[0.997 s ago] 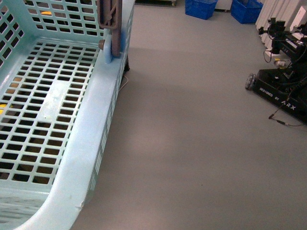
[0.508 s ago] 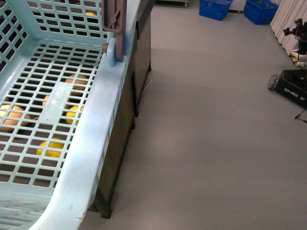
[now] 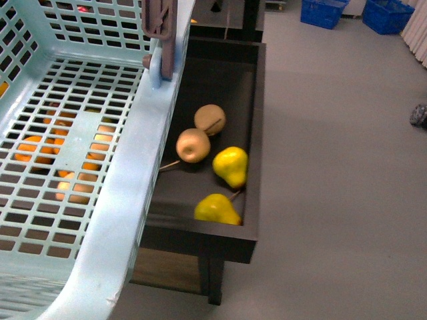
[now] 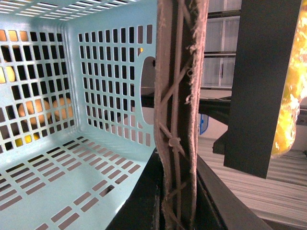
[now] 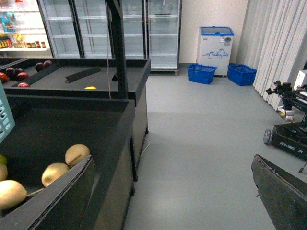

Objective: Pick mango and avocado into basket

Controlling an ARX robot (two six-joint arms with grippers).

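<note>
The pale teal lattice basket [image 3: 133, 200] fills the left of the front view and carries no fruit. Its brown handles [image 3: 160, 27] rise at the top. In the left wrist view my left gripper [image 4: 178, 211] is shut on those handles [image 4: 177, 120], with a dark finger [image 4: 136, 206] on each side; the basket wall [image 4: 110, 96] lies beyond. My right gripper [image 5: 177, 196] is open over bare floor, nothing between its fingers [image 5: 283, 196]. Mango and avocado are out of view.
A black display stand [image 3: 257, 133] right of the basket holds two tan round fruits [image 3: 193, 145] and two yellow pears [image 3: 231, 165]. Orange fruits [image 3: 40, 148] show through the basket floor. Blue crates [image 5: 201, 73], glass-door fridges [image 5: 120, 24] and another robot [image 5: 290, 129] stand beyond grey floor.
The front view has swung left: the black stand with tan fruits and pears has come into view beside the basket, and the other robot has slid off to the right. The basket stays held.
</note>
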